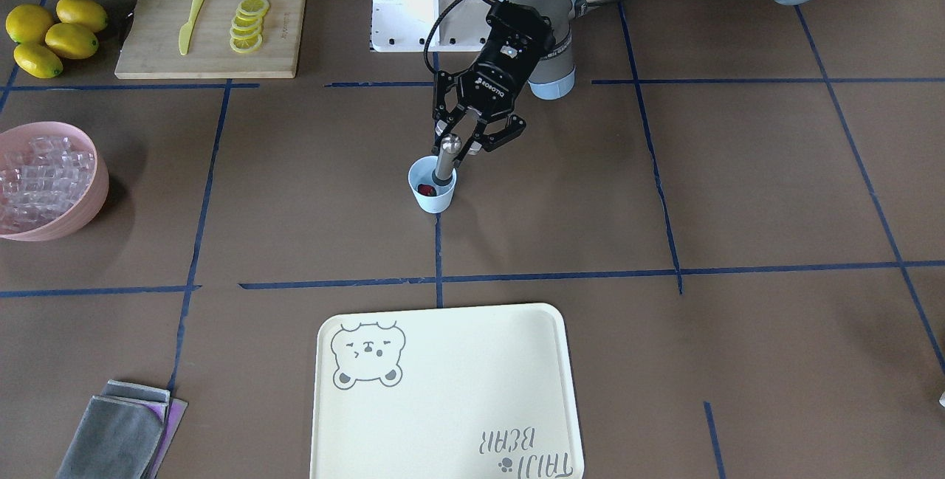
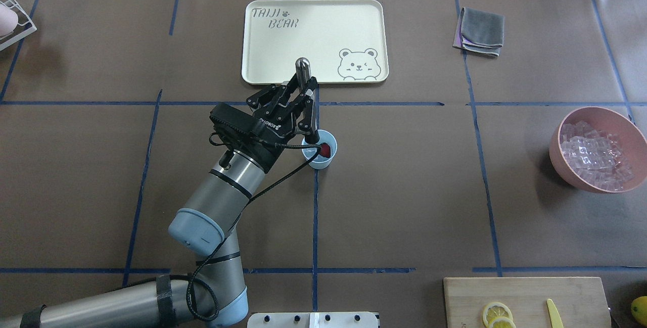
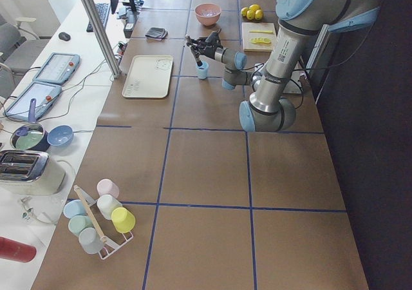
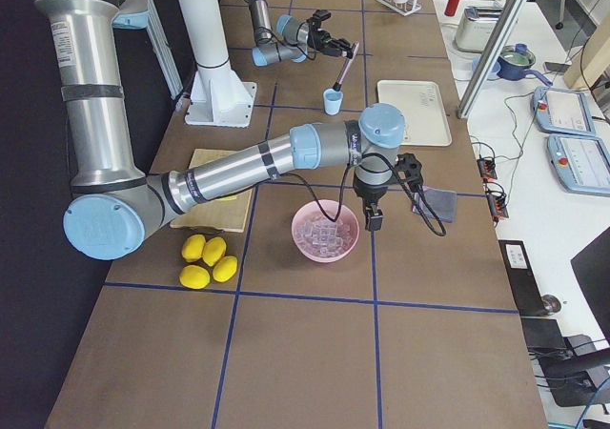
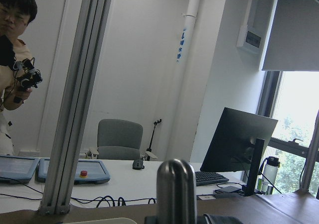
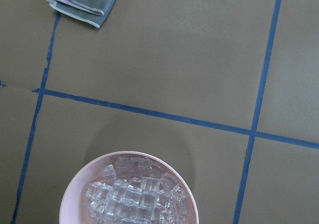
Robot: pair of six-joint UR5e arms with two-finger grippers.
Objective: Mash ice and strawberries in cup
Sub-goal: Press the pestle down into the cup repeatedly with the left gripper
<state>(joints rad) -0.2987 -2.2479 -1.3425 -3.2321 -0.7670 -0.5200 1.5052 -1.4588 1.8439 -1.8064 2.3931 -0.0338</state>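
Observation:
The pale blue cup (image 1: 432, 197) (image 2: 319, 157) stands at the table's middle, with a dark red strawberry (image 1: 426, 189) (image 2: 328, 150) piece inside. My left gripper (image 1: 464, 139) (image 2: 305, 96) is shut on a metal muddler (image 1: 447, 159) (image 2: 302, 66), whose lower end sits in the cup. The muddler's rounded top (image 5: 175, 189) fills the bottom of the left wrist view. I cannot make out ice in the cup. Ice (image 6: 137, 196) (image 2: 596, 153) cubes fill the pink bowl (image 1: 88, 206). My right gripper (image 4: 373, 217) hangs beside that bowl; it is open.
A cream bear tray (image 2: 263, 73) lies just beyond the cup. A folded grey cloth (image 2: 482, 31) sits at the far right. A cutting board (image 1: 214, 58) holds lemon slices and a yellow knife, with whole lemons (image 1: 52, 36) beside it.

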